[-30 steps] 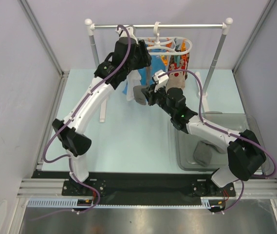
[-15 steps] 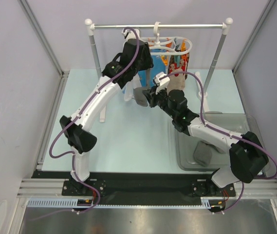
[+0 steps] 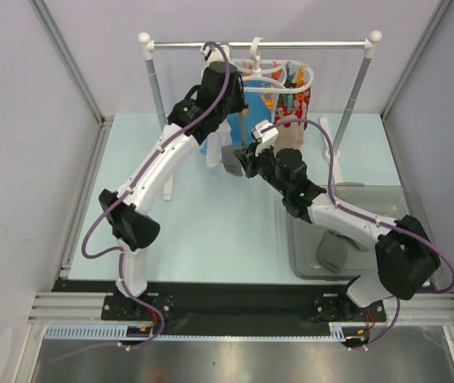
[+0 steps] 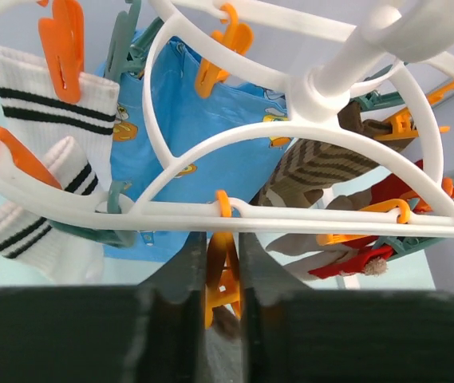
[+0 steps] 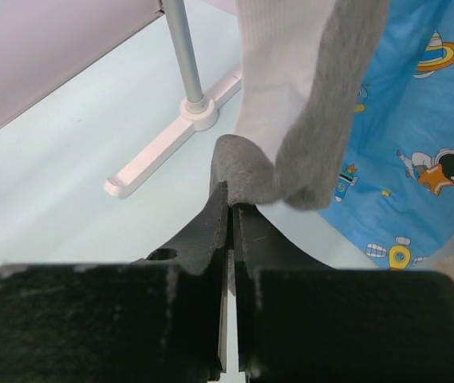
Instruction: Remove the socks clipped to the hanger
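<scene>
The white hanger hangs by its hook from the rail, with the socks clipped under it. In the left wrist view I see a white sock with black stripes, a brown-and-cream striped sock and a beige sock with red marks. My left gripper reaches up under the ring and is shut on an orange clip. A bit of grey fabric shows below that clip. My right gripper is shut on the lower end of the grey sock, which hangs down from above. In the top view the left gripper sits above the right gripper.
A silver rail on white-capped posts carries the hanger. One post's white foot lies on the table. A blue cartoon-print cloth hangs behind the grey sock. At the right, a clear bin holds a grey sock.
My left arm has swung in toward the hanger, and its jaws have closed onto the orange clip. My right gripper stays shut on the grey sock and has shifted slightly.
</scene>
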{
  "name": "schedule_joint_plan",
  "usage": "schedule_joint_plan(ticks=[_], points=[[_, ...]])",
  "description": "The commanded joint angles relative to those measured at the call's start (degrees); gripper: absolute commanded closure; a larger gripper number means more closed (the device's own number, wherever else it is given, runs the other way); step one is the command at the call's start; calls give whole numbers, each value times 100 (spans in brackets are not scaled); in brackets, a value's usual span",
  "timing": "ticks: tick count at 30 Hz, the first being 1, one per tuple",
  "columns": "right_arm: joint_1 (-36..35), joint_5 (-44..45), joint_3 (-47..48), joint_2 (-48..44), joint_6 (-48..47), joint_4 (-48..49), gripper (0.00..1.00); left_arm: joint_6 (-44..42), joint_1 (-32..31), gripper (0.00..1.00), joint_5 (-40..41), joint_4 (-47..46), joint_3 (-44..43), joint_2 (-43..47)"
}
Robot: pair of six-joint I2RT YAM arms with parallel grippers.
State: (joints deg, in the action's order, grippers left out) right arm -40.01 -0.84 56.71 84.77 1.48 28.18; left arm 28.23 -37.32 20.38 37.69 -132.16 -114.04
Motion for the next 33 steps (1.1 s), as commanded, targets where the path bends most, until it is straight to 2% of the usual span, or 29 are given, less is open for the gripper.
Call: schedule_joint_plan(ticks=[1, 2, 3, 7, 9, 10, 13, 16, 19, 22, 25, 28, 29, 30, 33], points=[[-33, 31, 7, -163, -25, 346, 100, -133, -30, 91, 36, -8, -275, 22], [-33, 31, 7, -171, -24, 346, 100, -133, -30, 98, 27, -8, -275, 13], [-33, 40, 7, -172, -16, 337, 100, -142, -30, 100, 19, -8, -267, 13], [-16, 84, -2, -198, 46, 319, 100, -177, -30, 99, -60, -43, -275, -4], [11, 75, -19, -250, 125, 241, 100, -186, -30, 92, -131, -69, -275, -4], [19, 75, -28, -285, 168, 179, 100, -186, -38, 81, -166, -78, -275, -13], [46, 399, -98, -557, 405, -277, 100, -204, -38, 64, -271, -69, -267, 4], [107, 699, -99, -944, 748, -1181, 100, -256, -30, 54, -421, -69, -162, 118], [195, 831, -160, -1436, 1170, -2576, 100, -274, -30, 50, -517, -104, 241, 390], [257, 1181, -283, -1998, 1600, -3553, 100, -344, -30, 43, -763, -209, 611, 793], [686, 1587, -56, -2533, 2345, -5535, 100, -397, -30, 36, -965, -420, 1356, 1172], [1757, 1080, 16, -2921, 2822, -6786, 100, -502, -30, 29, -1062, -657, 1963, 1726], [2412, 851, -10, -3010, 2849, -7009, 100, -537, -30, 29, -1071, -797, 2105, 1953], [2662, 536, -45, -3106, 2867, -7211, 100, -572, -30, 27, -1106, -868, 2246, 2086], [3234, 610, -344, -3580, 2876, -7661, 100, -678, -12, 25, -1317, -1079, 2703, 2491]])
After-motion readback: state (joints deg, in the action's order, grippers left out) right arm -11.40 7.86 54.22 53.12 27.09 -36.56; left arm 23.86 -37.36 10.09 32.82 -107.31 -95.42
